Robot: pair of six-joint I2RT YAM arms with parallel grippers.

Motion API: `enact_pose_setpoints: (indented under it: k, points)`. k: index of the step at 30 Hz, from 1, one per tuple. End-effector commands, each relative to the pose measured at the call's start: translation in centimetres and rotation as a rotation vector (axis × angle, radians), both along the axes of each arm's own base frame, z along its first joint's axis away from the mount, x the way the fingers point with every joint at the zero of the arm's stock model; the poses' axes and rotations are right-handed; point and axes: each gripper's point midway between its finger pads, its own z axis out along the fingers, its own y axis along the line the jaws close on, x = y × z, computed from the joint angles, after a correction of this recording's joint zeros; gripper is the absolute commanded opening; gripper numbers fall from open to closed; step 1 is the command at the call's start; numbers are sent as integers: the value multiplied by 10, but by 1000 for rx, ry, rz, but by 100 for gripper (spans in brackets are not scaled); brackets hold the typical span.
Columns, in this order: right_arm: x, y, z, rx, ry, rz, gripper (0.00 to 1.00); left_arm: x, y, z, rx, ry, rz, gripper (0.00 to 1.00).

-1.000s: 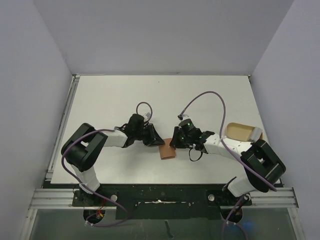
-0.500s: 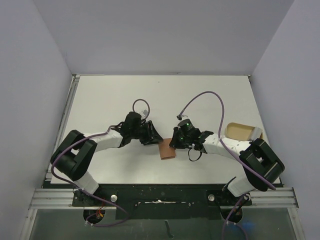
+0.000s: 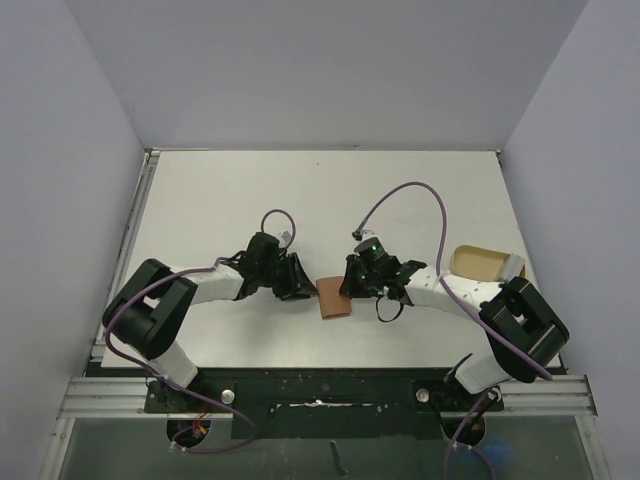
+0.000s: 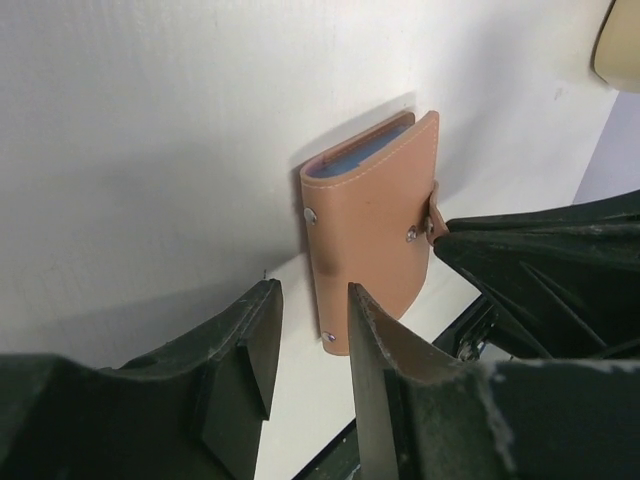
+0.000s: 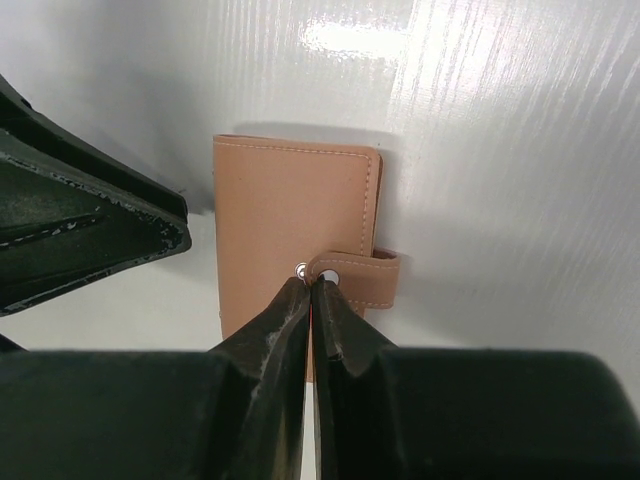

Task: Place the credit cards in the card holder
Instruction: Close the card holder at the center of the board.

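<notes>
The card holder (image 3: 335, 300) lies folded shut on the white table (image 3: 230, 200) between the two grippers, with the blue edges of the credit cards (image 4: 355, 158) showing inside one end. The left gripper (image 4: 312, 295) sits just beside it, jaws parted and empty. The right gripper (image 5: 312, 285) has its fingers clenched together, tips on the snap tab (image 5: 365, 272).

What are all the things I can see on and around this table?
small leather bifold wallet: one, reddish-brown, folded shut, mid-table between the grippers
thin flat cards: count unclear, blue, edges showing inside the wallet
oval tray: one, tan, right edge of the table
flat table: one, white, under everything
cables: one per arm, purple
left gripper: one, black, open, just left of the wallet
right gripper: one, black, shut, tips at the wallet's snap tab
</notes>
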Motion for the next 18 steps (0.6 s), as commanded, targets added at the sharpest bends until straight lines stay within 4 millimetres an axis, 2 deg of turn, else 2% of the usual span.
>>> enact_pose_setpoints:
  k: [1, 18]
  points:
    - [6, 12, 10, 19, -23, 32, 5, 10, -7, 5, -69, -40, -8, 30]
    - [8, 19, 6, 17, -9, 58, 8, 10, -15, 3, -124, -13, -28, 24]
